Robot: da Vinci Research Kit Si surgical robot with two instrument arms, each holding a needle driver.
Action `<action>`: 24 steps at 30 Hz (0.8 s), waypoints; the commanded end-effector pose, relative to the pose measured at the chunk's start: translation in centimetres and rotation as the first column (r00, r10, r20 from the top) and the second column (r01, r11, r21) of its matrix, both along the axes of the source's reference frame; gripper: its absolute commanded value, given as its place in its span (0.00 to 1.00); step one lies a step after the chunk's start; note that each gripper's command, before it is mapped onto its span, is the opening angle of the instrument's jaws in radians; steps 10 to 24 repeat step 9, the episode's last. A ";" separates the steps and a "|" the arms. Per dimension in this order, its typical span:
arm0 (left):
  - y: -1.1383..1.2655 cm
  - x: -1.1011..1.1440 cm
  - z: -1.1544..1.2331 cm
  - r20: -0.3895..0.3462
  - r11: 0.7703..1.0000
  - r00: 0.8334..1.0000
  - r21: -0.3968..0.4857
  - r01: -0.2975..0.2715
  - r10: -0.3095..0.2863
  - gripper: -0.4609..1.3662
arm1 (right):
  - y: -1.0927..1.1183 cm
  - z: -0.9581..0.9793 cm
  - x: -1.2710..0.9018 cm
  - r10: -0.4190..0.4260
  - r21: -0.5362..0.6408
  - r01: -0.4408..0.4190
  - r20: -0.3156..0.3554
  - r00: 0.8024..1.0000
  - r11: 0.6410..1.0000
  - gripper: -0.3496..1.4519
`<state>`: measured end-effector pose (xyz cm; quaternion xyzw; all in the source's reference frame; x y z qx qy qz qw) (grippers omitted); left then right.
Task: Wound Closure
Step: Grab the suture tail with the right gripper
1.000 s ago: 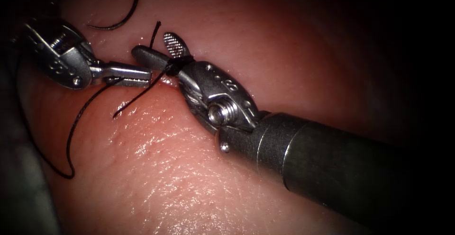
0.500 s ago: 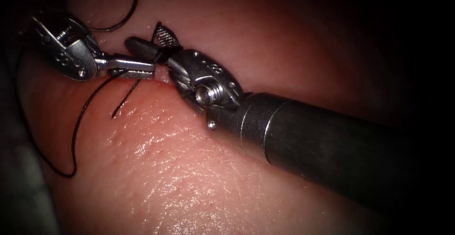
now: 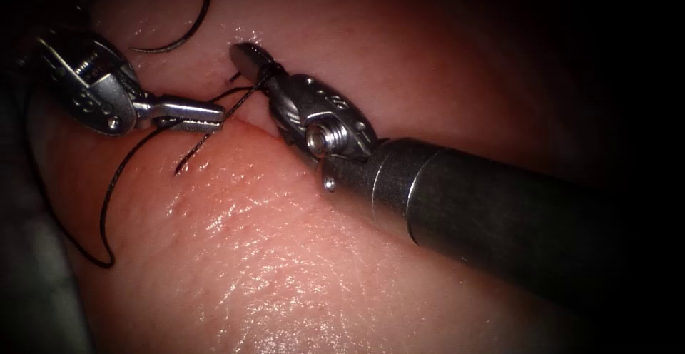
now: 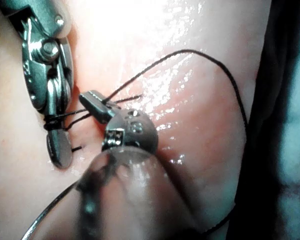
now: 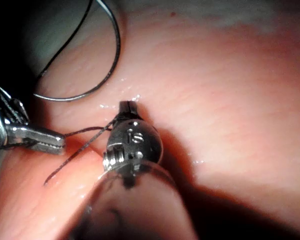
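Thread [image 3: 239,100] runs taut between my two grippers: left gripper [image 3: 207,113] pinches one strand, right gripper [image 3: 250,61] has the other looped around its jaws, across the cut [image 3: 250,127].

The left tool [image 3: 189,113] lies left of the right tool [image 3: 250,58], both over the cut [image 3: 246,124] in the tissue [image 3: 285,254]. Thread [image 3: 235,97] runs between them — a loose loop [image 3: 107,218] lies further left.

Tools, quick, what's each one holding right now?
Left tool: shut on the thread, left of the cut.
Right tool: shut, with a thread loop around its jaws, beside the cut in the tissue.
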<state>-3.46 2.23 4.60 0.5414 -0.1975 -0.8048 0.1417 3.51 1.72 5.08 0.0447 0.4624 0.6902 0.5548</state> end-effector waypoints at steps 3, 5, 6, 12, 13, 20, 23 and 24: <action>0.00 0.00 0.00 -0.002 1.000 1.000 0.002 -0.004 0.004 0.06 | -0.01 -0.01 0.04 -0.011 0.003 0.011 -0.009 1.000 1.000 0.00; 0.01 0.00 0.00 -0.002 1.000 1.000 0.002 -0.005 0.005 0.06 | -0.02 -0.02 0.06 -0.013 0.003 0.013 -0.012 1.000 1.000 0.00; 0.01 0.00 0.01 -0.002 1.000 1.000 0.002 -0.005 0.005 0.06 | -0.03 -0.02 0.06 -0.015 0.003 0.015 -0.014 1.000 1.000 0.00; 0.01 0.00 0.01 -0.001 1.000 1.000 0.002 -0.005 0.005 0.06 | -0.03 -0.03 0.08 -0.017 0.004 0.017 -0.016 1.000 1.000 0.00; 0.01 0.00 0.01 -0.001 1.000 1.000 0.002 -0.005 0.005 0.06 | -0.03 -0.03 0.08 -0.017 0.004 0.017 -0.016 1.000 1.000 0.00; 0.01 0.00 0.01 -0.001 1.000 1.000 0.002 -0.005 0.005 0.06 | -0.03 -0.03 0.08 -0.017 0.004 0.017 -0.016 1.000 1.000 0.00; 0.01 0.00 0.01 -0.001 1.000 1.000 0.002 -0.005 0.005 0.06 | -0.03 -0.03 0.08 -0.017 0.004 0.017 -0.016 1.000 1.000 0.00; 0.01 0.00 0.01 -0.001 1.000 1.000 0.002 -0.005 0.005 0.06 | -0.03 -0.03 0.08 -0.017 0.004 0.017 -0.016 1.000 1.000 0.00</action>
